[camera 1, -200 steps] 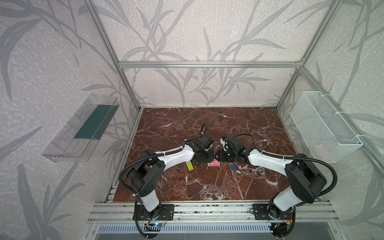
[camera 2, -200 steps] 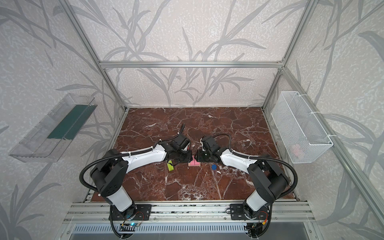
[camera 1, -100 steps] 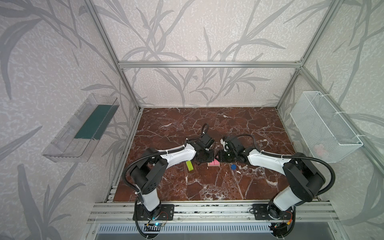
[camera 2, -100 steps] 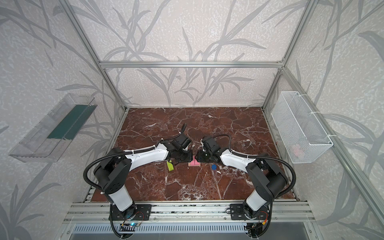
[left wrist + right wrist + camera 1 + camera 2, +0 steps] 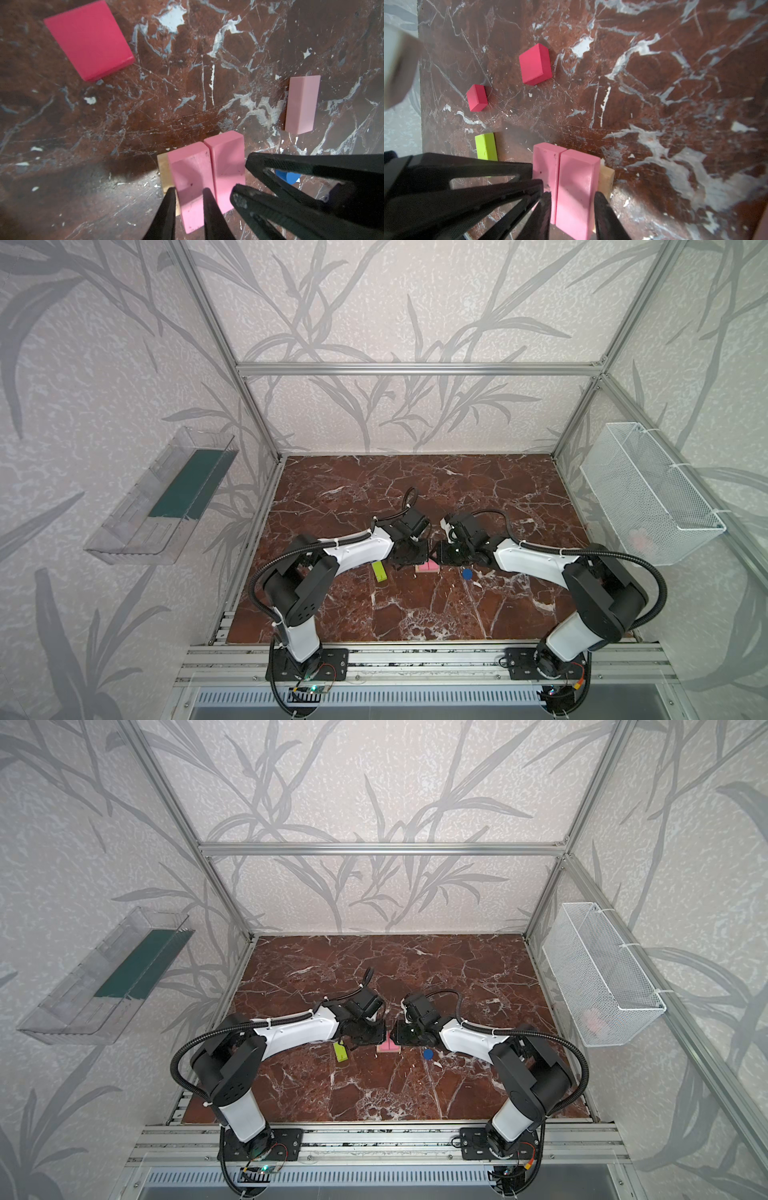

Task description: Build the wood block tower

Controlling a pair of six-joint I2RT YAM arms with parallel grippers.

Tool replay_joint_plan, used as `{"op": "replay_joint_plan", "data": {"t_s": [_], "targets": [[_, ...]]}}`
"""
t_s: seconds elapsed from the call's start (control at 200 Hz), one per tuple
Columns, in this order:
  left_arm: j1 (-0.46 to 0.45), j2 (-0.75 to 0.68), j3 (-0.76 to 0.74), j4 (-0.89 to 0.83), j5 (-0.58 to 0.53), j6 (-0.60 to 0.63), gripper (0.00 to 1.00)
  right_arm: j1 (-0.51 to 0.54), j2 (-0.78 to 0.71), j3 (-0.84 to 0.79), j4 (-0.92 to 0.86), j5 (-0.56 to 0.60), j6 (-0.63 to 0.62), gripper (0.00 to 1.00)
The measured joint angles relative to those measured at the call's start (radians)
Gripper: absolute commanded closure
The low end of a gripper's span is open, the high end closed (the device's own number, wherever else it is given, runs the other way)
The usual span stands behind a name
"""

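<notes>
The tower is two pink bars side by side across tan bars [image 5: 164, 172]. In the left wrist view my left gripper [image 5: 189, 190] hovers at the near end of the left pink bar [image 5: 189, 166], its jaws a narrow gap apart and holding nothing. In the right wrist view my right gripper [image 5: 573, 193] has a finger against each side of the right pink bar [image 5: 577, 176]. In both top views the grippers [image 5: 415, 562] [image 5: 399, 1038] meet over these bars [image 5: 428, 568]. A third pink bar [image 5: 302, 104], two red cubes [image 5: 535, 64] [image 5: 476, 97], the lime-green bar [image 5: 379, 571] and the blue disc [image 5: 467, 573] lie loose.
The marble table [image 5: 415, 614] is fenced by aluminium posts. A clear tray [image 5: 162, 497] hangs on the left wall and a white wire basket [image 5: 648, 497] on the right wall. The two grippers' fingers nearly touch each other.
Both grippers stay at the pink bars. The left arm's elbow has shifted slightly. No block has visibly moved.
</notes>
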Motion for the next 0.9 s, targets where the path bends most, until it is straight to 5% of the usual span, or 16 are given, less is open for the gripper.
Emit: {"op": "replay_joint_plan", "data": {"t_s": [0.9], "targets": [[0.005, 0.015, 0.023, -0.008, -0.001, 0.000, 0.81, 0.000, 0.010, -0.006, 0.002, -0.001, 0.006, 0.70]]}}
